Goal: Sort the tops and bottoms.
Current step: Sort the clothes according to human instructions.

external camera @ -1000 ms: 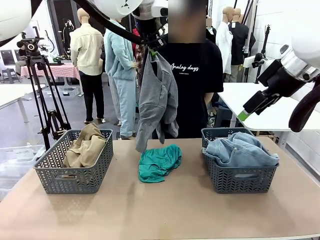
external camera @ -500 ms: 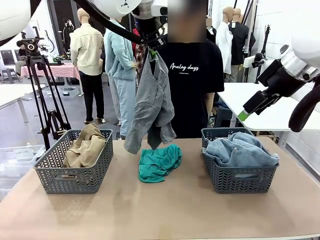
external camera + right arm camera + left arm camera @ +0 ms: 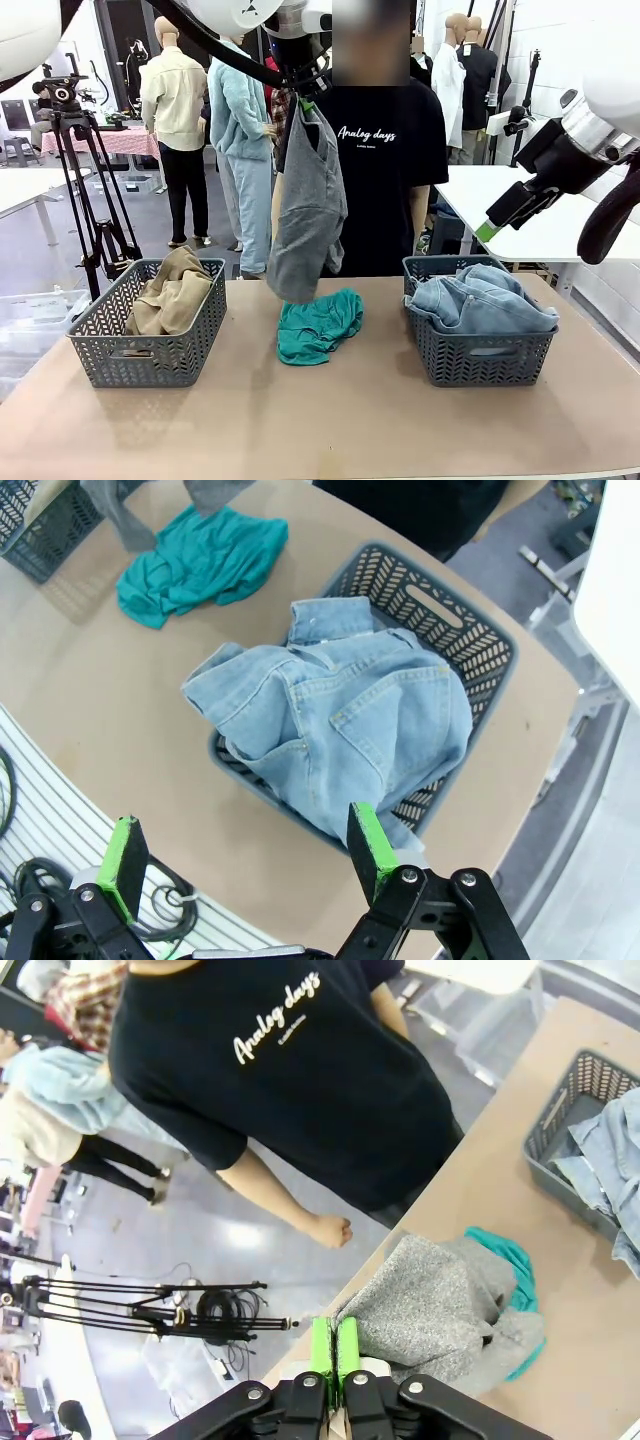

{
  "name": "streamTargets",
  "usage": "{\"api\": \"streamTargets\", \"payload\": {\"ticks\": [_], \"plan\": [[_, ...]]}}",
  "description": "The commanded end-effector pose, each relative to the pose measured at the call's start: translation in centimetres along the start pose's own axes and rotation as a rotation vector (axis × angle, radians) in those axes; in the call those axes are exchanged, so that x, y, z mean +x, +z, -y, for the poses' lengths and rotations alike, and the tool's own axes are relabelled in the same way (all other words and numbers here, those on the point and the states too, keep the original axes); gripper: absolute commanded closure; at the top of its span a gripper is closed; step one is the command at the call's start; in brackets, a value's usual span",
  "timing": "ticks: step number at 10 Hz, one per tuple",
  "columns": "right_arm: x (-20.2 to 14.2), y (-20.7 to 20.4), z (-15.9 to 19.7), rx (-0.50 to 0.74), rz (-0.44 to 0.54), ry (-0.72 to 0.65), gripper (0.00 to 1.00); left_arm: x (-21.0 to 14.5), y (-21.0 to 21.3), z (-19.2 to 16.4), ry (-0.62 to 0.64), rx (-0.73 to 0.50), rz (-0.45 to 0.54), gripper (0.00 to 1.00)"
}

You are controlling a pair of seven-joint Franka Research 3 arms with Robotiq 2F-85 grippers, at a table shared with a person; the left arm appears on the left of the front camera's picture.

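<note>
Left gripper (image 3: 334, 1336) pinches grey top (image 3: 308, 210) high above table (image 3: 400, 420); right gripper (image 3: 242, 818) gapes wide — well apart.

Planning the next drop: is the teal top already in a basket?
No, the teal top lies crumpled on the table, between the left basket and the right basket.

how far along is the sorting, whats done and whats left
Done: the tan top lies in the left basket, the jeans in the right basket. In hand: the left gripper is shut on the grey top, hanging above the table. Left: that one and the teal top, lying on the table between the baskets, likely go with the tan top. The right gripper hangs open over the jeans.
</note>
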State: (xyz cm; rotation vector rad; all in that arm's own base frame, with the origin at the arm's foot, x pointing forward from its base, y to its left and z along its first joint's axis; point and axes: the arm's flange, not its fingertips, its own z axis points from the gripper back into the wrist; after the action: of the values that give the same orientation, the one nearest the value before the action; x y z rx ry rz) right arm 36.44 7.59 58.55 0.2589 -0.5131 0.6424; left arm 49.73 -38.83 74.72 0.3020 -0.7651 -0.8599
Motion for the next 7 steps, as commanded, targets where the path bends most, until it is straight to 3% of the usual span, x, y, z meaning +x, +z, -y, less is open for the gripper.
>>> {"api": "streamTargets", "payload": {"ticks": [1, 7], "plan": [[0.03, -0.19, -0.08, -0.025, -0.006, -0.014, 0.00, -0.52, 0.31, -0.21, 0.008, -0.008, 0.013, 1.00], [0.03, -0.19, -0.08, -0.025, -0.006, -0.014, 0.00, -0.52, 0.31, -0.21, 0.008, -0.008, 0.013, 1.00]]}}
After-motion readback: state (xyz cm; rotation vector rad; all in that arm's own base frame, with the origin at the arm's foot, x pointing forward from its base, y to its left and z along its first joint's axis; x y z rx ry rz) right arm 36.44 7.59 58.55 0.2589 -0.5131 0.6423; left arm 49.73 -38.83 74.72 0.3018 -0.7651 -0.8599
